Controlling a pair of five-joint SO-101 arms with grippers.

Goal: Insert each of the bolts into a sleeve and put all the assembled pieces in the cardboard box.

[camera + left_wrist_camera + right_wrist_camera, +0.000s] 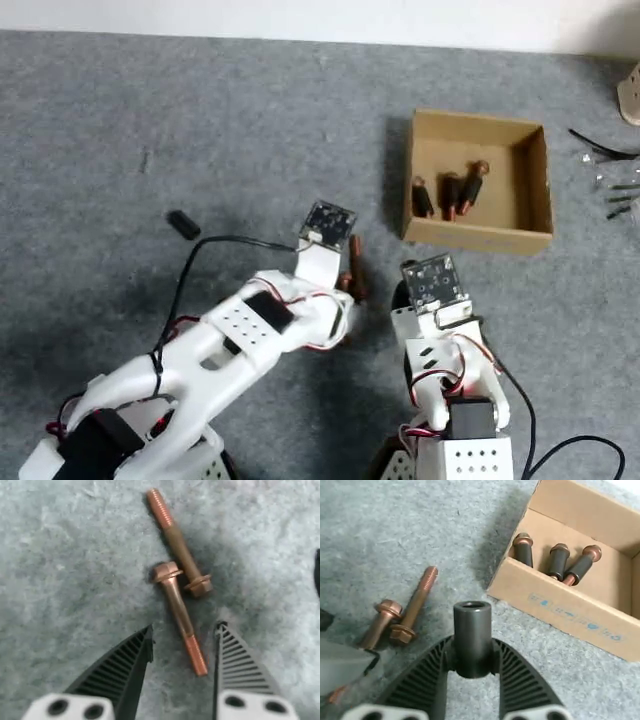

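The two bolts (179,617) are seen as copper-toned metal, smooth on the shank, ridged at the thread. The sleeve (472,630) is finished dark, smooth and matt. The box (478,238), at two o'clock, is made of matt brown cardboard. The table (200,120) is covered with rough grey felt. Ribbed black plastic is used for the fingers (120,672) of the left gripper (184,630).

the left arm (240,335) covers most of the bolts (356,270) from above; the right wrist view crops the cardboard box (570,614).
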